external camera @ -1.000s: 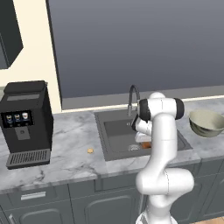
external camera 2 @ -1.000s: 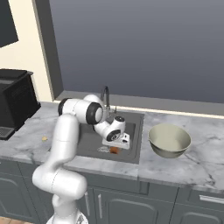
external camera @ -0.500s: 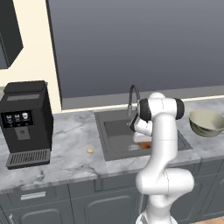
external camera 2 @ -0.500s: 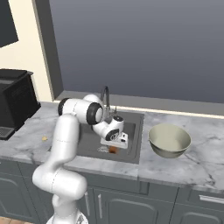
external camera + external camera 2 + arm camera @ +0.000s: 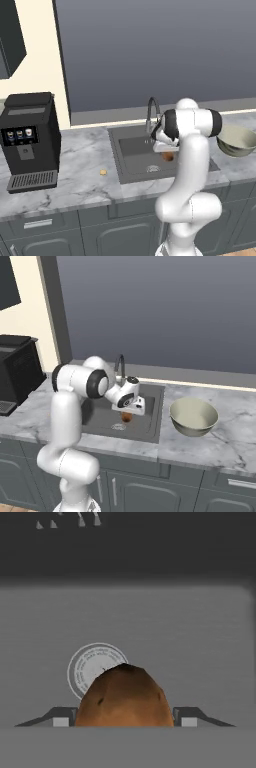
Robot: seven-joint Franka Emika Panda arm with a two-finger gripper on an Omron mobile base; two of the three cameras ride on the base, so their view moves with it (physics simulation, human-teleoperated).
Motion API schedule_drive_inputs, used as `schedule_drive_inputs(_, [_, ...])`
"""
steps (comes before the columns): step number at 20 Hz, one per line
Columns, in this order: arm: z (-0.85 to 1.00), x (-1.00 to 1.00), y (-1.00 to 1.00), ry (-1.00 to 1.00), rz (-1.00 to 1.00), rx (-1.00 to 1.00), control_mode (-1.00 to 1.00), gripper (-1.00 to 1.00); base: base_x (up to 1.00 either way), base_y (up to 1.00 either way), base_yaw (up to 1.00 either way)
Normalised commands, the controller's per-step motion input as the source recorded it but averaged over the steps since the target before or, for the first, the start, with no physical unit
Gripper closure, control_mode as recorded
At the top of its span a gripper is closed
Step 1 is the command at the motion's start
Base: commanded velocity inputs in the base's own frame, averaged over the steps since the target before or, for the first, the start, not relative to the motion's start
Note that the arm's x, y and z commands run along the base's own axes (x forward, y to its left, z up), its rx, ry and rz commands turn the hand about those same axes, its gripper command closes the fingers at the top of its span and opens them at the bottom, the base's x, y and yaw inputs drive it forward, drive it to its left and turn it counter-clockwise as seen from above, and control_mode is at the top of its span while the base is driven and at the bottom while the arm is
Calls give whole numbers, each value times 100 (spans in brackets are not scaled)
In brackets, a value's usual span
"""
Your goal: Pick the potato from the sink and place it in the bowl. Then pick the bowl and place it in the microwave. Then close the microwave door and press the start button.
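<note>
The claw (image 5: 124, 719) is down in the sink (image 5: 131, 161), its two fingers closed against either side of the potato (image 5: 124, 696), which sits between them just above the basin floor near the round drain (image 5: 89, 664). The bowl (image 5: 193, 416) stands on the surface (image 5: 225, 431) right of the sink.

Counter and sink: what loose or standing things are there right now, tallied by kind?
Potato: 1, in the sink, between the gripper fingers
Bowl: 1
Coffee machine: 1
Small pale-yellow bit: 1
Faucet: 1
Total: 5
</note>
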Motion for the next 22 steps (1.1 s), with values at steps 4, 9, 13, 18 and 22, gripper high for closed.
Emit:
schedule_drive_inputs(4, [100, -10, -1, -16, 0, 0, -100, 100, 0, 0, 0])
schedule_drive_inputs(9, [95, -13, -4, -10, 0, -1, -100, 100, 0, 0, 0])
schedule_drive_inputs(13, [77, -30, -19, -6, 0, -7, -100, 100, 0, 0, 0])
schedule_drive_inputs(18, [67, -50, -31, -7, 0, -13, -100, 100, 0, 0, 0])
schedule_drive_inputs(22, [84, -51, -40, 0, 0, -6, -100, 100, 0, 0, 0])
